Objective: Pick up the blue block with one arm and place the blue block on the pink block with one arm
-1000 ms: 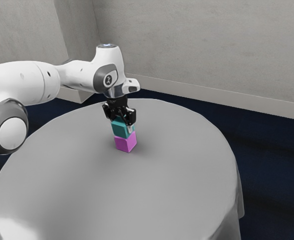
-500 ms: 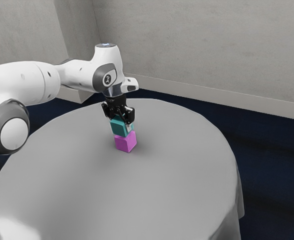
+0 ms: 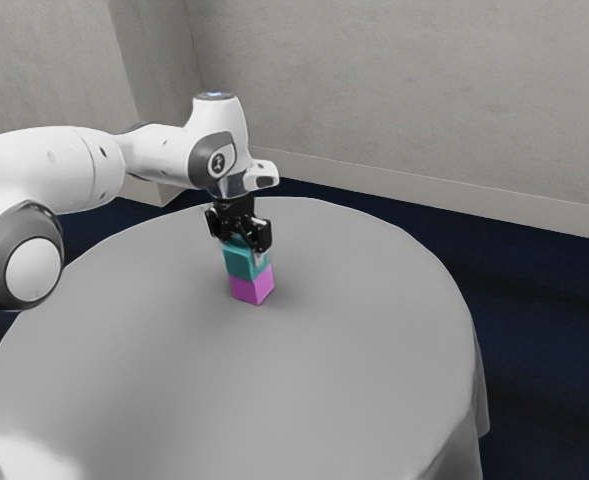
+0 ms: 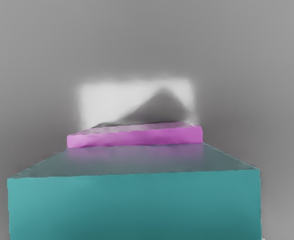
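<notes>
1. The round table [image 3: 374,330] carries the stack.
2. My pincer [image 3: 240,238] sits at the top of the blue block [image 3: 239,261]. I cannot tell whether it grips or has let go.
3. That block rests on the pink block [image 3: 251,288], seemingly square. I judge only release and retreat remain.

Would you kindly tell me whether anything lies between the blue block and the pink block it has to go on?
Nothing visible does. The blue block sits directly on the pink block, face to face, with the gripper at the blue block's top.
</notes>
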`<state>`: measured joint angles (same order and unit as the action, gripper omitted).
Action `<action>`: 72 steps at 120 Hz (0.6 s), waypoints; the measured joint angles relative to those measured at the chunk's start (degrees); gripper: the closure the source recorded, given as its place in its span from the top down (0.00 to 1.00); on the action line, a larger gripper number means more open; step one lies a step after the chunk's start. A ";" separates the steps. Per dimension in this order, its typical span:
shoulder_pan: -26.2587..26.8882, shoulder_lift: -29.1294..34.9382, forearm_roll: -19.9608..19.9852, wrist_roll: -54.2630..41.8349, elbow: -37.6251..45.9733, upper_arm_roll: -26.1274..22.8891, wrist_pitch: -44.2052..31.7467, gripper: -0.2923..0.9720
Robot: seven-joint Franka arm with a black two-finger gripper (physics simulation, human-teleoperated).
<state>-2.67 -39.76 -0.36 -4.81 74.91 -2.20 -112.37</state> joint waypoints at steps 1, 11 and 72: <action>-0.01 0.00 0.01 -0.01 -0.01 0.00 0.00 0.64; -0.03 0.05 0.02 -0.14 -0.08 0.00 0.06 0.68; -0.54 4.45 0.88 -0.61 -3.09 -0.59 5.98 0.76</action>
<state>-3.22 -35.31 0.52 -5.43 71.83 -2.79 -106.39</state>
